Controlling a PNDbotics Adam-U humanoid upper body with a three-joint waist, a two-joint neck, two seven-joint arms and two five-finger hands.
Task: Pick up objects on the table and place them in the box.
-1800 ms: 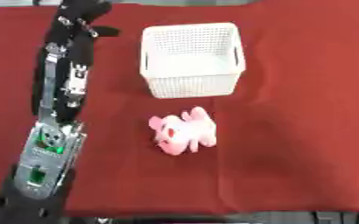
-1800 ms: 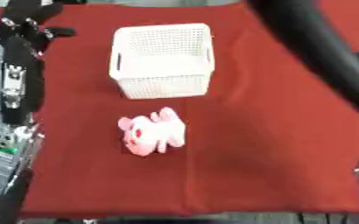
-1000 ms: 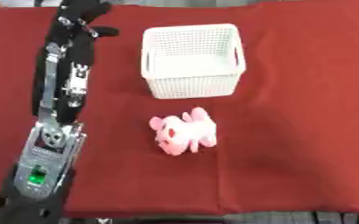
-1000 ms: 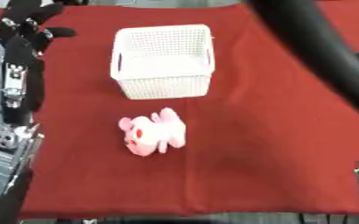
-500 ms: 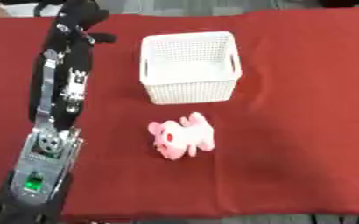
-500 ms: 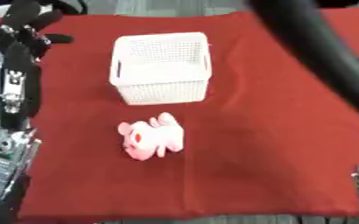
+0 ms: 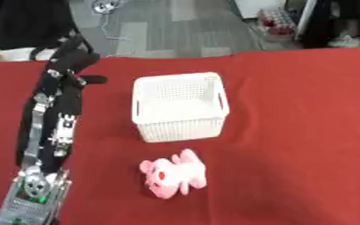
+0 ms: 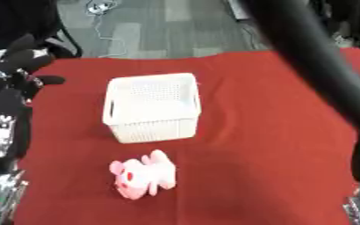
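Standing on the red cloth (image 7: 306,132), white basket (image 7: 180,107), pink plush (image 7: 173,173) beside.

White perforated basket (image 7: 180,107) and pink plush toy (image 7: 174,174), red marks on face, seen on red tablecloth (image 7: 306,132); left hand (image 7: 74,58) black, arm black with silver.

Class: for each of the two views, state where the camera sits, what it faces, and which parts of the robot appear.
Left eye view: in the head, looking down at the red table; left arm and left hand along the left side.
Right eye view: beside it, same aim; adds the right hand at the right edge and a dark bar crossing the upper right.
Both share the white basket and pink plush toy.
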